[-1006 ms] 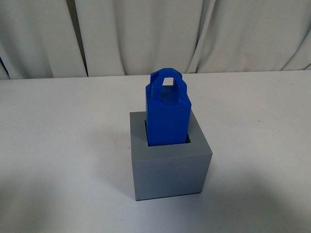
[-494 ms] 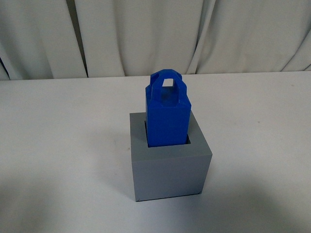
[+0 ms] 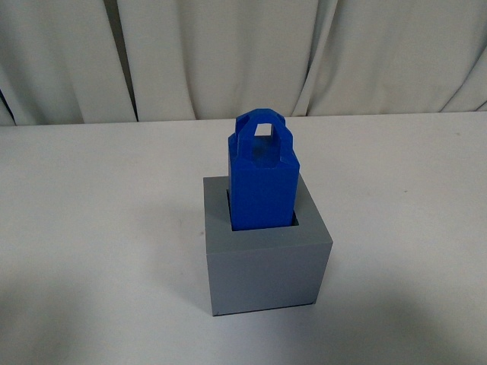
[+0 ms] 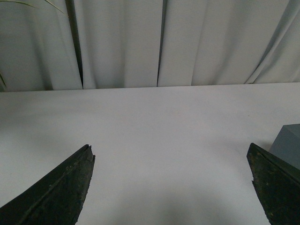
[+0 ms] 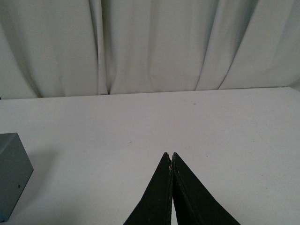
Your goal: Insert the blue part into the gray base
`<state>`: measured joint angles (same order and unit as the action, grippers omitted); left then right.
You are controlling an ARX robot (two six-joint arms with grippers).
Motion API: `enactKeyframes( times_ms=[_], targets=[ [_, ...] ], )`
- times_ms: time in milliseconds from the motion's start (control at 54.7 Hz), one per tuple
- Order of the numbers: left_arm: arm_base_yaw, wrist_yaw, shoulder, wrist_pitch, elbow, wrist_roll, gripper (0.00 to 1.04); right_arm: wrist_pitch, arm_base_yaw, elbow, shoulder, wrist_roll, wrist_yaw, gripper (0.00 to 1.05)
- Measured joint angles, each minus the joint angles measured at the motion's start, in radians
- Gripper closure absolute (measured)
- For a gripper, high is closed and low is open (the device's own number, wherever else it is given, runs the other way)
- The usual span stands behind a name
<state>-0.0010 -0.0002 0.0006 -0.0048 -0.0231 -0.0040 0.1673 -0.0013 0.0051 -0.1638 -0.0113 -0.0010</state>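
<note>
On the white surface (image 3: 91,213) in the front view, the blue part (image 3: 262,182) stands upright with its lower end down inside the square recess of the gray base (image 3: 266,262), its arched loop handle on top and most of its height rising above the base's rim. A thin dark gap shows between the block and the recess wall on the side toward the robot's right. Neither arm appears in this view, and nothing touches the two pieces. From the left wrist view, the left hand (image 4: 171,180) has its two dark fingers spread wide apart with only bare surface between them, and a corner of the gray base sits at the picture's edge, close by one finger. From the right wrist view, the right hand (image 5: 171,157) has its fingertips pressed together with nothing between them, and a gray corner of the base lies well off to one side. Judging by this, the insertion looks done; whether the block sits fully at the bottom of the recess cannot be told.
</note>
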Motion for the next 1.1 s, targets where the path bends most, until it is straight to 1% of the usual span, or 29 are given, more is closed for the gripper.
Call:
enactKeyframes(
  times_ms=[37,55,146,165,201,238,256,293,311,439,512,567,585,604,659,713,1098],
  targets=[
    [0.000,0.000,0.000,0.000,0.000,0.000,0.06,-0.113,0.000,0.001,0.082,0.000,-0.003,1.02],
    [0.000,0.000,0.000,0.000,0.000,0.000,0.06,-0.143,0.000,0.001,0.106,0.000,-0.003,1.02],
    [0.000,0.000,0.000,0.000,0.000,0.000,0.06,-0.164,0.000,0.001,0.159,0.000,-0.002,1.02],
    [0.000,0.000,0.000,0.000,0.000,0.000,0.06,-0.165,0.000,0.001,0.159,0.000,-0.002,1.00],
    [0.000,0.000,0.000,0.000,0.000,0.000,0.06,-0.165,0.000,0.001,0.159,0.000,-0.003,0.92],
    [0.000,0.000,0.000,0.000,0.000,0.000,0.06,-0.166,0.000,0.001,0.159,0.000,-0.003,0.81],
    [0.000,0.000,0.000,0.000,0.000,0.000,0.06,-0.166,0.000,0.001,0.159,0.000,-0.003,0.79],
    [0.000,0.000,0.000,0.000,0.000,0.000,0.06,-0.166,0.000,0.001,0.159,0.000,-0.003,0.70],
    [0.000,0.000,0.000,0.000,0.000,0.000,0.06,-0.166,0.000,0.001,0.159,0.000,-0.003,0.69],
    [0.000,0.000,0.000,0.000,0.000,0.000,0.06,-0.166,0.000,0.001,0.159,0.000,-0.003,0.45],
    [0.000,0.000,0.000,0.000,0.000,0.000,0.06,-0.166,0.000,0.001,0.159,0.000,-0.003,0.35],
    [0.000,0.000,0.000,0.000,0.000,0.000,0.06,-0.166,0.000,0.001,0.159,0.000,-0.003,0.24],
    [0.000,0.000,0.000,0.000,0.000,0.000,0.06,-0.166,0.000,0.001,0.159,0.000,-0.003,0.19],
    [0.000,0.000,0.000,0.000,0.000,0.000,0.06,-0.166,0.000,0.001,0.159,0.000,-0.003,0.17],
    [0.000,0.000,0.000,0.000,0.000,0.000,0.06,-0.166,0.000,0.001,0.159,0.001,-0.003,0.06],
    [0.000,0.000,0.000,0.000,0.000,0.000,0.06,-0.166,0.000,0.001,0.159,0.001,-0.003,0.08],
    [0.000,0.000,0.000,0.000,0.000,0.000,0.06,-0.166,0.000,0.001,0.159,0.001,-0.003,0.07]
  ],
)
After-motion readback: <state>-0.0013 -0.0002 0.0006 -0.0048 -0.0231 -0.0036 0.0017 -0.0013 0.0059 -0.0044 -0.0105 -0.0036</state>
